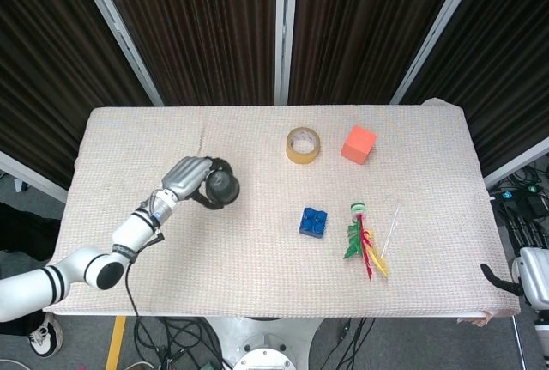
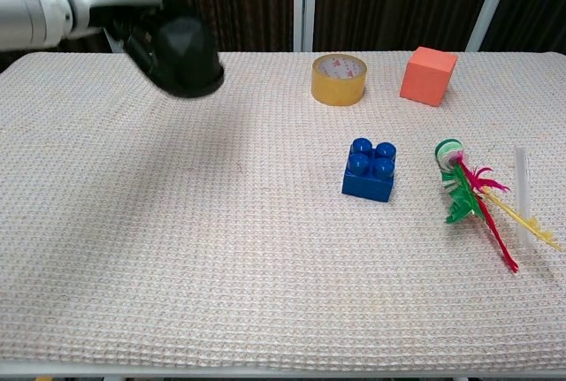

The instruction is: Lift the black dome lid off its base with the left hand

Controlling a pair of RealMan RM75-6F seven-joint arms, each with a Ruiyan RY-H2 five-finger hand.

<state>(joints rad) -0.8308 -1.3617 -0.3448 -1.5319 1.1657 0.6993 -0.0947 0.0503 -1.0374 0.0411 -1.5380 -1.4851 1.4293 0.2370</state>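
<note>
Black dome lid [image 2: 182, 57] clasped in the left hand [image 1: 185, 176], aloft over the woven table cloth [image 2: 221, 248].

Table [image 1: 129, 138] with a beige waffle-weave cloth, few bits scattered on it
Tape roll [image 1: 303, 144] and orange cube [image 1: 358, 143] sit near the far edge; blue brick [image 1: 313, 221] mid-table, feathered toy [image 1: 363, 241] and clear stick [image 1: 391, 224] toward the right edge.

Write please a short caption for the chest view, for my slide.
Left hand holds the black lid above the table, far from tape roll and blue brick.
</note>
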